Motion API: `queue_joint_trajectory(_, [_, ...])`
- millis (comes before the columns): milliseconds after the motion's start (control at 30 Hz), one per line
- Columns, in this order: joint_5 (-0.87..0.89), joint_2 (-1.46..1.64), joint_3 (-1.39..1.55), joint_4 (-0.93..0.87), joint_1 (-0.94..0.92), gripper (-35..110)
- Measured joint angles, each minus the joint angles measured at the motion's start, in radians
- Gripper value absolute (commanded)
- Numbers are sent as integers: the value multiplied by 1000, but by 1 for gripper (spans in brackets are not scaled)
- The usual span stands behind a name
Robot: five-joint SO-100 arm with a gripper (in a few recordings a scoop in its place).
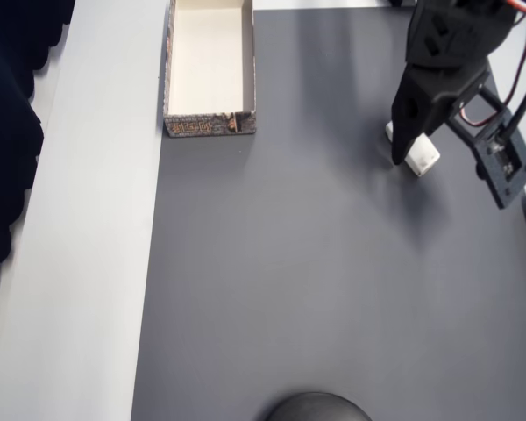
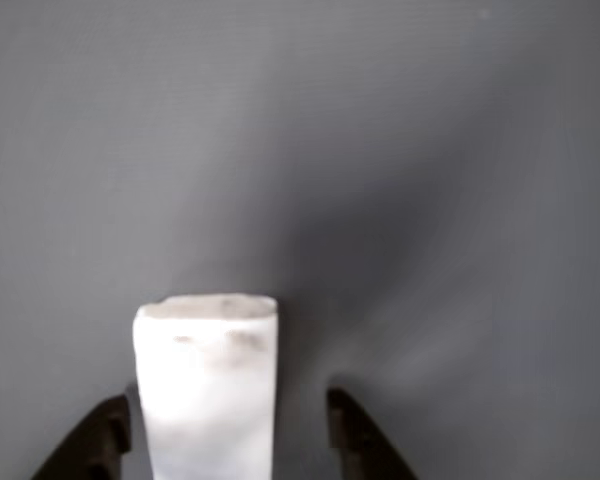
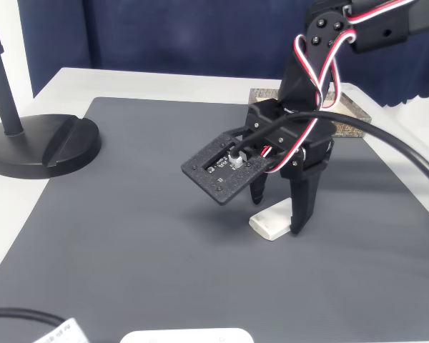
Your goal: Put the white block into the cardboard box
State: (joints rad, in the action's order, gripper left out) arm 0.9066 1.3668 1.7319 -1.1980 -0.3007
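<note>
You are lowering the claw (image 3: 279,214), wide open, around the white block (image 3: 270,222) out on the mat. Next, squeeze, lift, and carry it to the cardboard box (image 1: 209,70).

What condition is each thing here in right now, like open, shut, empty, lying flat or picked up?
Small white rectangular block: lying flat on the mat, between the jaws, not lifted.
Shallow cardboard box with mottled brown outer wall: open-topped, upright, empty where it shows.
Black two-finger gripper: lowered over the block, jaws open, one each side.
Dark grey mat: flat on the table.
</note>
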Motion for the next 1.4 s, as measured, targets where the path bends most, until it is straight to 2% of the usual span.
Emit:
queue_joint_trajectory(700, [0, -21, 0, 0, 11, 22])
queue_joint_trajectory(833, [0, -26, 0, -3, 17, 16])
queue_joint_trajectory(1033, [-15, -26, 0, -25, 28, -2])
queue_joint_trajectory(1400, [-15, -26, -2, -55, 28, -2])
